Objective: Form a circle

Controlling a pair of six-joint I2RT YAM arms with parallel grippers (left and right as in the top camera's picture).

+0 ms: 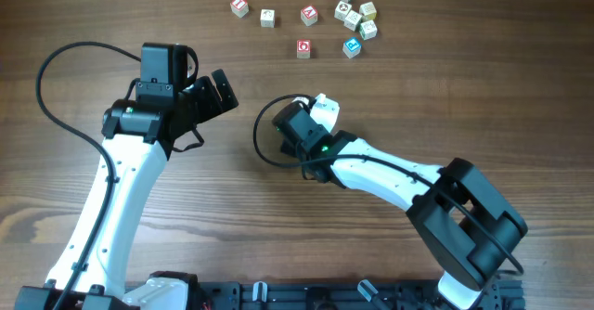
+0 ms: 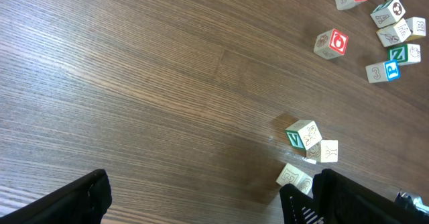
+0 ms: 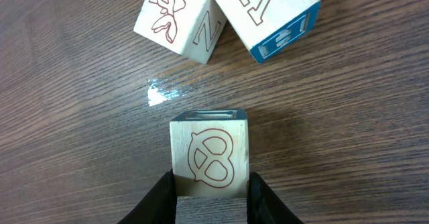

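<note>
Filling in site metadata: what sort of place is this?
Probably a robotics lab bench, not a home: left arm and right arm based at one edge of a wood-grain table, with small letter cubes as props.

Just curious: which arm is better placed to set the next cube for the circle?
Right: the right gripper clamps the pretzel cube, facing the two touching cubes; the left gripper hangs open, empty, farther away.

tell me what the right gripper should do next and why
Probably ease the right gripper forward a little. It is shut on the pretzel cube, which sits apart from the two touching cubes ahead, the Z cube and the blue-sided cube. Closing that gap should bring all three together.
</note>
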